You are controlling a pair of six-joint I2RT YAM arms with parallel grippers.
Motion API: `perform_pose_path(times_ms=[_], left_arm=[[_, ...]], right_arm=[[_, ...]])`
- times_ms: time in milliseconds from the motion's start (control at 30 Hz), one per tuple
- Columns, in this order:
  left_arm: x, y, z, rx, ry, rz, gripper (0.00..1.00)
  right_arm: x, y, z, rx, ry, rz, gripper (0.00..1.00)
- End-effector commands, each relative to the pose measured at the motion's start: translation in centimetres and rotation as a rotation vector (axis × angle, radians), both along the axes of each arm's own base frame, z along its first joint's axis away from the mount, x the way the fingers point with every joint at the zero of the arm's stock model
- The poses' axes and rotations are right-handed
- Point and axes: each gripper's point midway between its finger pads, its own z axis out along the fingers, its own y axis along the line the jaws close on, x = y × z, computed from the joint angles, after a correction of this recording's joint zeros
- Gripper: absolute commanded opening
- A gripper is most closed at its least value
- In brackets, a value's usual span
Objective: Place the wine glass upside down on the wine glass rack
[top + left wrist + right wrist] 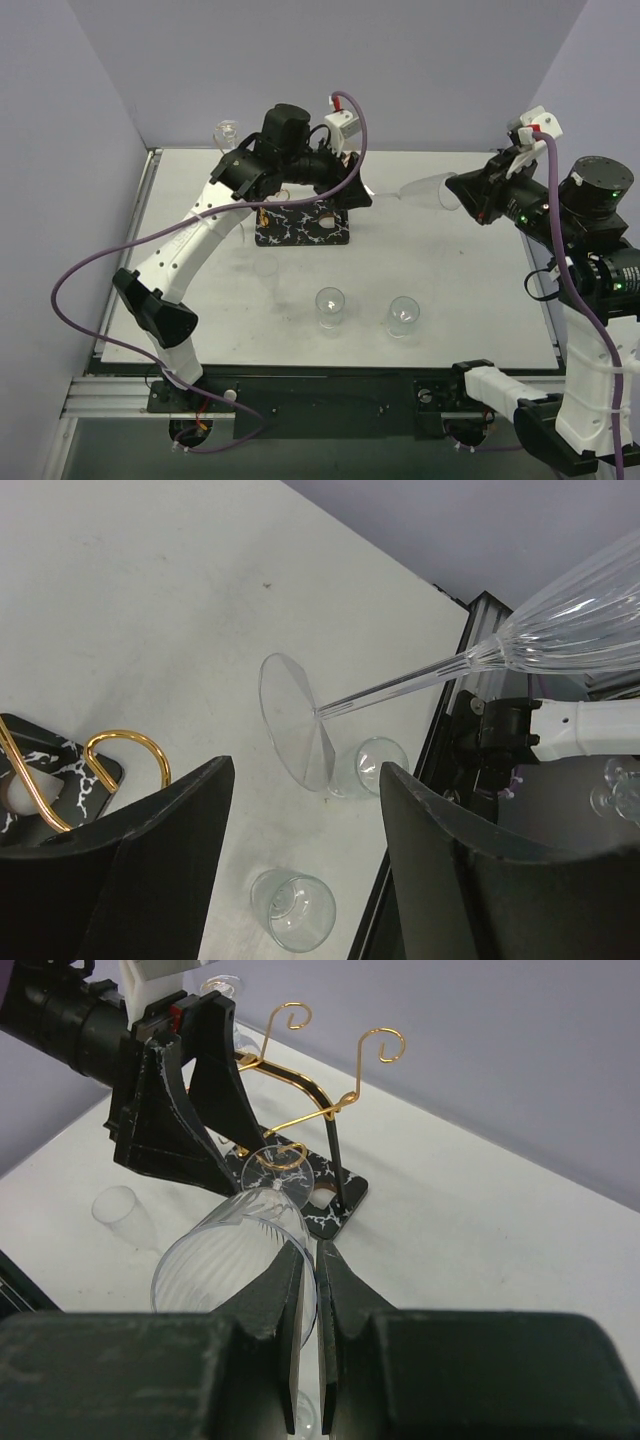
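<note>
The wine glass [428, 187] is clear and ribbed and lies level in the air, foot pointing left. My right gripper [470, 195] is shut on the rim of its bowl [230, 1260], one finger inside and one outside. My left gripper [355, 195] is open just above the right end of the wine glass rack [300, 222]. In the left wrist view the glass's foot [295, 720] hangs just ahead of the open fingers, untouched. The rack's copper-gold loops [335, 1110] rise from a black veined base [345, 1200], behind the glass's foot.
Two short clear tumblers [330, 306] [404, 316] stand on the white table nearer the front. Another clear glass [227, 132] stands at the back left edge. Lilac walls close in the back and sides. The table's right edge [440, 730] runs to the right of the glass.
</note>
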Motion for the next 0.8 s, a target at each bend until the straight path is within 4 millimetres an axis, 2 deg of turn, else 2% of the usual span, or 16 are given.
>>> perform_pose_path(times_ms=[0,267,400,467,500,567,600,667,767], left_arm=[[-0.2,-0.8,-0.1,-0.024,0.008,-0.038,0.68],[-0.2,-1.2,-0.7,-0.027,0.035,-0.051,0.54],[-0.2,-1.2,-0.8,-0.025,0.039,-0.054,0.44],[-0.4,-1.2,-0.8,-0.026,0.040,-0.058,0.35],[-0.4,-1.3,-0.9,-0.025,0.042,-0.058,0.26],[-0.3,-1.2,-1.0,-0.025,0.043,-0.056,0.17],[-0.5,-1.3,-1.0,-0.024,0.048,-0.059,0.08],[-0.5,-1.3,-1.0,-0.025,0.050,-0.059,0.00],[-0.4,-1.2,-0.9,-0.025,0.049,-0.047,0.00]], right_arm=[[-0.2,0.7,1.3,0.027,-0.054,0.037,0.00],[-0.4,1.0,0.9,0.040,-0.045,0.054,0.00],[-0.6,0.9,0.9,0.040,-0.048,0.051,0.00],[-0.7,0.9,1.0,0.040,-0.051,0.051,0.00],[-0.7,0.9,1.0,0.041,-0.053,0.051,0.00],[-0.8,1.1,0.9,0.043,-0.049,0.064,0.00],[-1.1,1.3,0.8,0.045,-0.048,0.078,0.00],[-1.3,1.6,0.5,0.044,-0.042,0.103,0.08],[-1.8,2.1,0.1,0.040,-0.040,0.143,0.20]])
